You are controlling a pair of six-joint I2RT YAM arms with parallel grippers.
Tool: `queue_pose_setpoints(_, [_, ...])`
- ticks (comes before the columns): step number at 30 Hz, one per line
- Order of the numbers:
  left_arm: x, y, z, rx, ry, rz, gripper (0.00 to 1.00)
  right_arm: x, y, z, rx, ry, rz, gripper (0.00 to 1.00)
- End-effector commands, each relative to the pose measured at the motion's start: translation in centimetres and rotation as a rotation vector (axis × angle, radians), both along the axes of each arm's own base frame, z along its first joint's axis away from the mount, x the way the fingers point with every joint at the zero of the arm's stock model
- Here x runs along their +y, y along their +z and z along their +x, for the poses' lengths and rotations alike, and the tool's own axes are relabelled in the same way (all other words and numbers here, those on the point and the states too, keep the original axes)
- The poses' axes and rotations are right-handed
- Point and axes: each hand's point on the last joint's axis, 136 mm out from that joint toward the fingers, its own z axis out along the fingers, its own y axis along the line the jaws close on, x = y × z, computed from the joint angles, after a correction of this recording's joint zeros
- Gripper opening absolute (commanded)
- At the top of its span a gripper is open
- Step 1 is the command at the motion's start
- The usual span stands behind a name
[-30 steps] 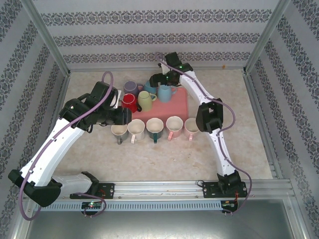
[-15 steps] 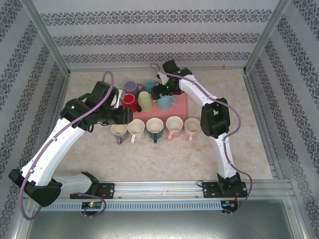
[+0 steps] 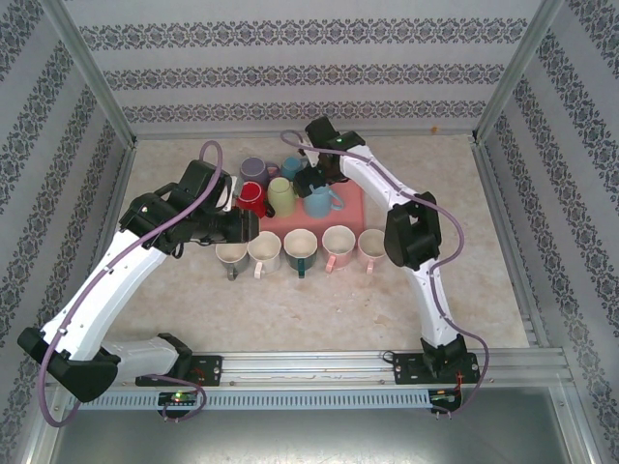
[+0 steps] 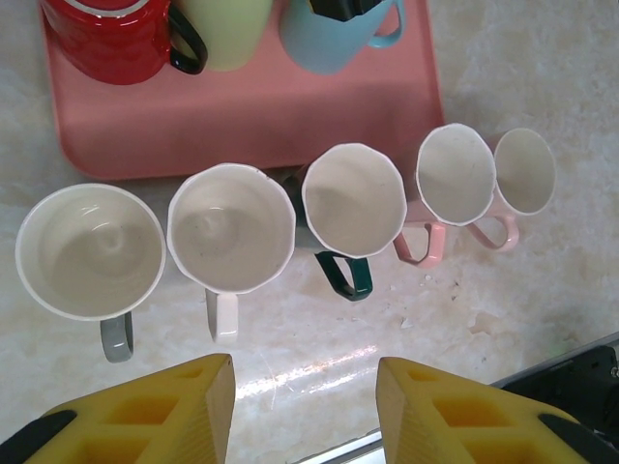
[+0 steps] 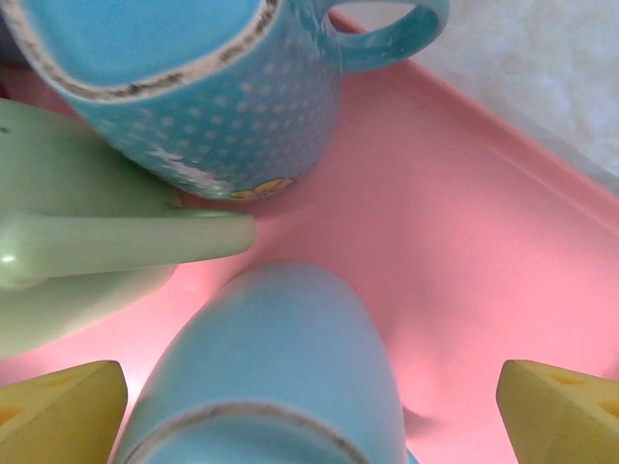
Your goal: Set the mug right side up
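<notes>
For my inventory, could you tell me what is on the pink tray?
A red mug, a pale green mug, a dotted blue mug and a plain blue mug. The right arm hides the far part of the tray.

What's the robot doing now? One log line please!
right gripper: open over upside-down plain blue mug on tray | left gripper: open, empty, above five upright mugs | mug not yet gripped

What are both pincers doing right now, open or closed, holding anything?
Left pincer: open, empty.
Right pincer: wide open, blue mug between its fingers, not gripped.
</notes>
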Motion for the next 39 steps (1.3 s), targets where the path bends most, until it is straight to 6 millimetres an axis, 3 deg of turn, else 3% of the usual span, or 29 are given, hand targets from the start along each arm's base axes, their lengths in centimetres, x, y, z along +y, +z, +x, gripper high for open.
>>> queue_pose_setpoints(1, [0.5, 0.3, 0.0, -0.018, 0.016, -0.009, 0.44, -0.4, -1.8, -0.8, 0.063, 0.011, -0.029, 0.98])
queue_pose_setpoints(10, [0.6, 0.1, 0.0, -0.02, 0.015, -0.008, 0.44, -0.4, -3.1, -1.6, 0.107, 0.006, -0.029, 0.94])
queue_pose_setpoints(14, [0.8, 0.1, -0.1, -0.022, 0.017, -0.001, 0.44, -0.5, -2.1, -1.5, 0.092, -0.007, -0.017, 0.83])
queue_pose_setpoints(17, [0.9, 0.2, -0.1, -0.03, 0.024, -0.003, 0.44, -0.7, -0.2, -0.9, 0.057, -0.043, 0.01, 0.65])
queue_pose_setpoints(19, [0.9, 0.3, -0.2, -0.031, 0.026, -0.007, 0.44, -0.9, 1.4, -0.4, 0.035, -0.081, 0.044, 0.58])
queue_pose_setpoints(23, [0.9, 0.9, -0.2, -0.047, 0.028, -0.017, 0.44, -1.5, 5.7, 0.5, -0.006, -0.171, 0.163, 0.57])
queue_pose_setpoints(30, [0.7, 2.2, -0.2, -0.085, 0.043, -0.066, 0.44, -5.5, 15.1, 1.6, -0.118, -0.497, 0.38, 0.53])
queue_pose_setpoints(35, [-0.5, 3.7, 0.1, -0.122, 0.029, -0.159, 0.46, -5.9, 22.7, -0.2, -0.158, -0.636, 0.658, 0.51])
queue_pose_setpoints(39, [-2.3, 5.8, 0.4, -0.18, -0.012, -0.293, 0.61, -4.1, 27.8, -3.3, -0.103, -0.679, 0.97, 0.5])
